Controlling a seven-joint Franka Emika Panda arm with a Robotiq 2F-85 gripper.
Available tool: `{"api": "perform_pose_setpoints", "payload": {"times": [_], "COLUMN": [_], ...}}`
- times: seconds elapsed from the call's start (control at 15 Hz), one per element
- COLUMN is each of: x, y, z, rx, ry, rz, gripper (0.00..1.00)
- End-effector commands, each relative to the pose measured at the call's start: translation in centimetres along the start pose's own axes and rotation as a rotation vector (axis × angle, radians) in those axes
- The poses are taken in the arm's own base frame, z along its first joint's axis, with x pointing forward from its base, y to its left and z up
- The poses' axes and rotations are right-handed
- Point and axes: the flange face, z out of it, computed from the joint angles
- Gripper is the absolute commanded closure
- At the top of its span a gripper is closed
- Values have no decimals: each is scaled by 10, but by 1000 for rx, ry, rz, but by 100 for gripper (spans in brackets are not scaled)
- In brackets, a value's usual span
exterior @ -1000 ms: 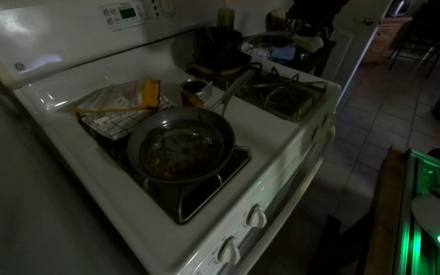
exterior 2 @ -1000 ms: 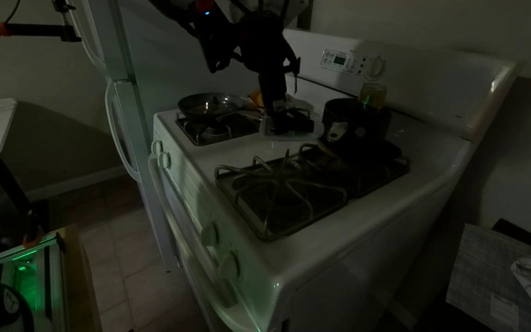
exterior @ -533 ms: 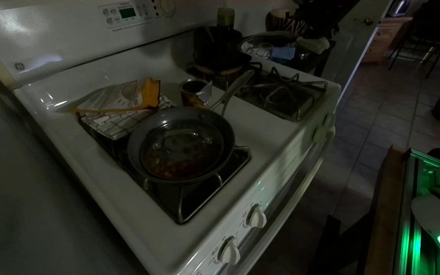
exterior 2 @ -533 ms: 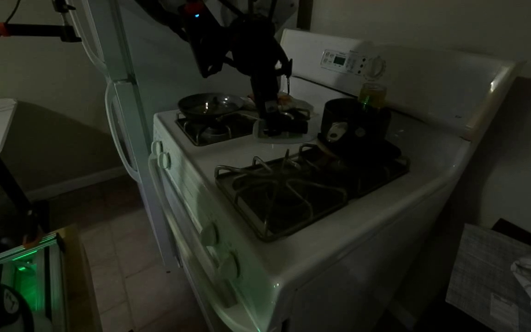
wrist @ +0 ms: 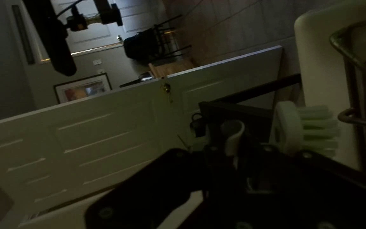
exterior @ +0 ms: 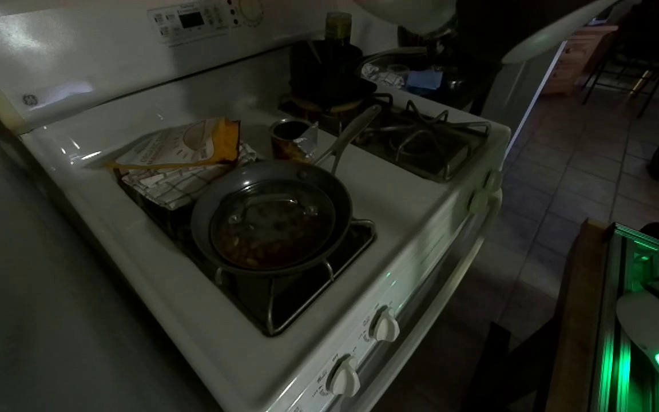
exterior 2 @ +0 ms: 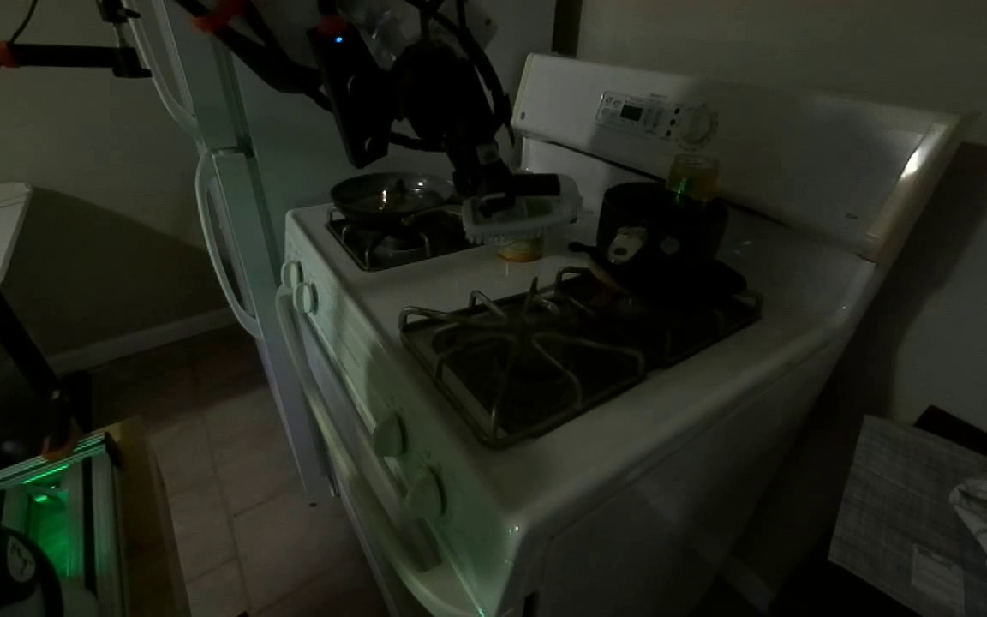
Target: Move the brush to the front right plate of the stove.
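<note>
The pale brush (exterior 2: 502, 227) hangs in the air in an exterior view, its bristles facing down, above the middle of the stove top. My dark gripper (exterior 2: 512, 190) is shut on its handle. In the wrist view the brush head (wrist: 286, 127) stands right of the fingers, and a curved pale handle end (wrist: 235, 140) pokes out between the tips of the gripper (wrist: 232, 144). The front right plate (exterior 2: 536, 343) carries a bare metal grate, seen lower in the picture than the brush. In the remaining exterior view, brush and gripper are hidden.
A lidded pan (exterior: 272, 223) sits on the front left plate, its handle (exterior: 349, 137) reaching over the middle. Behind it are a package (exterior: 186, 143) on a cloth and an opened can (exterior: 289, 143). A dark pot (exterior 2: 665, 227) and jar (exterior 2: 692, 176) occupy the back right.
In an exterior view the gripper and brush have risen and shifted left, uncovering the can below. In the remaining exterior view a pale arm link has swung in at the top, covering the brush.
</note>
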Motion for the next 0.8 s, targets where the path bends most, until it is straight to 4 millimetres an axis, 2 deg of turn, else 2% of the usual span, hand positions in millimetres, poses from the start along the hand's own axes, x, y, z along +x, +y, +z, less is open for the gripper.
{"api": "perform_pose_setpoints", "payload": {"times": [0.0, 0.13, 0.4, 0.73], "x": [-10, -11, 1, 4], "y": [-31, -50, -87, -115], "z": [-11, -5, 10, 11], "rx": [-101, -116, -84, -68], "ry": [48, 53, 94, 133], "rz": [-75, -99, -128, -145], "gripper": [95, 95, 95, 95]}}
